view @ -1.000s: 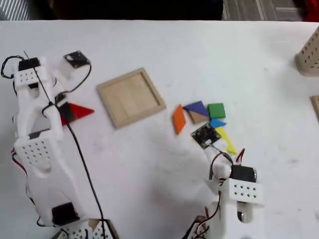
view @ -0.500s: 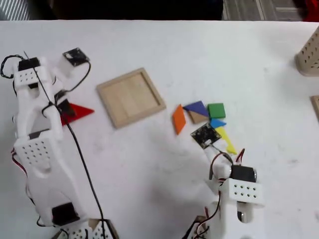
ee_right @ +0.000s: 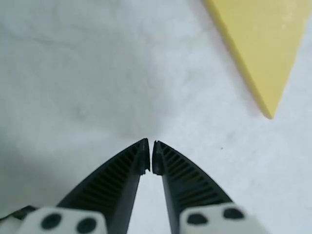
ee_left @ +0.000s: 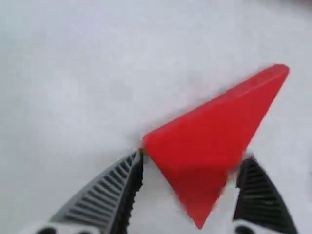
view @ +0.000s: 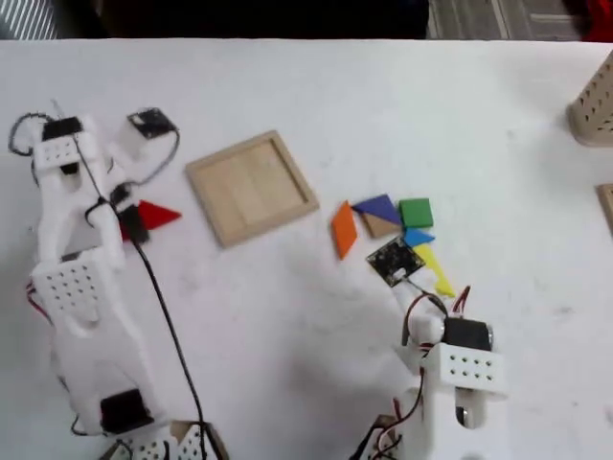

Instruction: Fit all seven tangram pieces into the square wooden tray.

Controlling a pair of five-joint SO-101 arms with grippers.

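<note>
While the left claw (ee_left: 190, 161) holds the red triangle (ee_left: 209, 146), one ribbed black finger presses on each side of it, and its long point sticks out past the fingertips. It is a flat, smooth, bright red piece, and it lies low over the white table (view: 316, 96).

From above, the red triangle (view: 158, 213) sits at 9 o'clock from the square wooden tray (view: 252, 187), a little apart from it. The left claw (view: 129, 218) is at the triangle's wide end. The tray is pale wood with a raised rim, turned a bit crooked, and it lies near the middle of the table.

Six more pieces lie in a bunch at 4 o'clock from the tray. An orange slanted piece (view: 343, 229) is at the 9 o'clock side of the bunch. Next to it comes a dark blue triangle (view: 378, 206), with a brown triangle (view: 381, 226) touching it at 6 o'clock. A green square (view: 416, 212) sits at 3 o'clock from the dark blue one, and a small light blue triangle (view: 417, 236) lies at 6 o'clock from the square. A yellow triangle (view: 434, 268) lies at 5 o'clock from that.

The right claw (ee_right: 150, 156) is pinched narrow — its tips almost touch, with nothing between them. It hangs over bare table close to the thin point of the yellow triangle (ee_right: 258, 44).
</note>
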